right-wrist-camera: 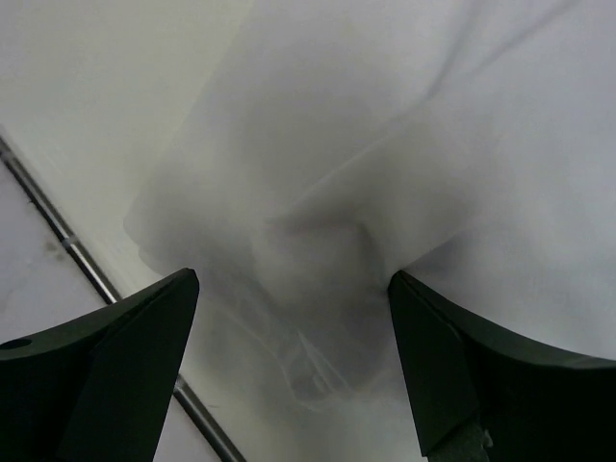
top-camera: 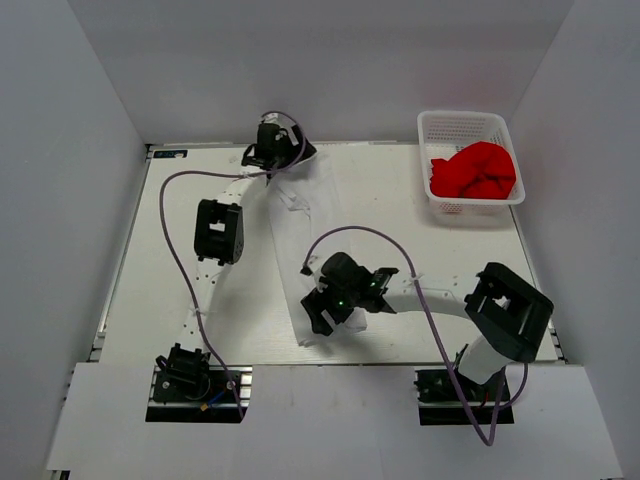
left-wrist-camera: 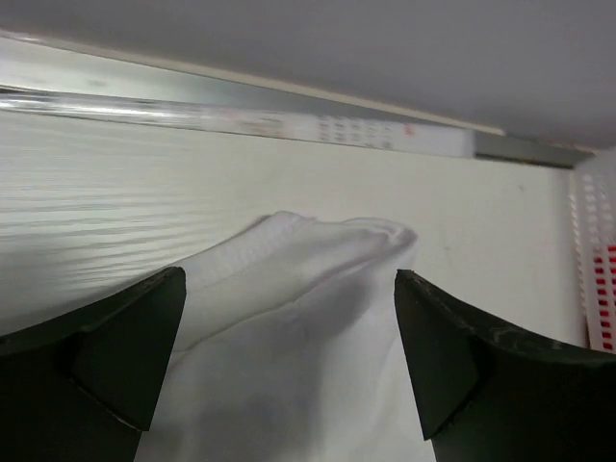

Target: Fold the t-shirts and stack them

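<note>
The white t-shirt [top-camera: 298, 250] lies on the table as a long narrow strip running from the far middle to the near edge. My left gripper [top-camera: 293, 155] is open over the strip's far end [left-wrist-camera: 308, 255], one finger on each side of the cloth. My right gripper [top-camera: 321, 316] is open over the strip's near end [right-wrist-camera: 385, 125], where a folded hem or collar shows through the fabric. Neither gripper holds anything. The red t-shirt [top-camera: 473, 170] lies crumpled in the white lattice basket [top-camera: 465, 118] at the far right.
The table's far rail [left-wrist-camera: 289, 120] runs just beyond the left gripper, and the basket wall [left-wrist-camera: 597, 279] is to its right. The near metal edge rail [right-wrist-camera: 87, 269] runs just past the right gripper. White walls enclose the table on three sides.
</note>
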### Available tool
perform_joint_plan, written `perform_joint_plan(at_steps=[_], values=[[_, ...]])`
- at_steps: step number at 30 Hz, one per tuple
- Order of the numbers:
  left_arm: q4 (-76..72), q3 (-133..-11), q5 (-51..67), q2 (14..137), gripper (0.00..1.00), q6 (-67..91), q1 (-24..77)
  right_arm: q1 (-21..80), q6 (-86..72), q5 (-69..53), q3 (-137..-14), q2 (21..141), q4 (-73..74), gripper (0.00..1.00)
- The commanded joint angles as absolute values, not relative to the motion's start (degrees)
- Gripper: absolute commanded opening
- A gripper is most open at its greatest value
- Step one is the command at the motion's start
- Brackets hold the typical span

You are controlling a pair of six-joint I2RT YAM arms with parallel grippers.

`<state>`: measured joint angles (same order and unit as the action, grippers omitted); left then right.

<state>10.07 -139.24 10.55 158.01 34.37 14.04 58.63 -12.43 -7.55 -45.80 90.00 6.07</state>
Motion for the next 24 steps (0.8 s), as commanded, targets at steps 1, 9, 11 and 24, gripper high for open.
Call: perform_joint_plan(at_steps=[1,9,11,24], values=[[6.5,-129.9,14.1,156.8,1.00,32.0,17.7,61.6,-7.1,-12.5,-48.3,95.5,13.1,0.84],[7.3,-140.1,6.7,160.8,1.00,32.0,18.4,65.1,-2.4,-14.5,-52.4,95.5,15.1,0.89],[7.3,-141.4,4.2,160.8,1.00,32.0,18.4,66.1,-1.7,-15.6,-51.8,93.4,14.9,0.89],[10.8,-137.7,3.3,137.9,1.00,23.4,18.5,66.2,-6.4,-6.0,-45.5,76.7,4.8,0.91]])
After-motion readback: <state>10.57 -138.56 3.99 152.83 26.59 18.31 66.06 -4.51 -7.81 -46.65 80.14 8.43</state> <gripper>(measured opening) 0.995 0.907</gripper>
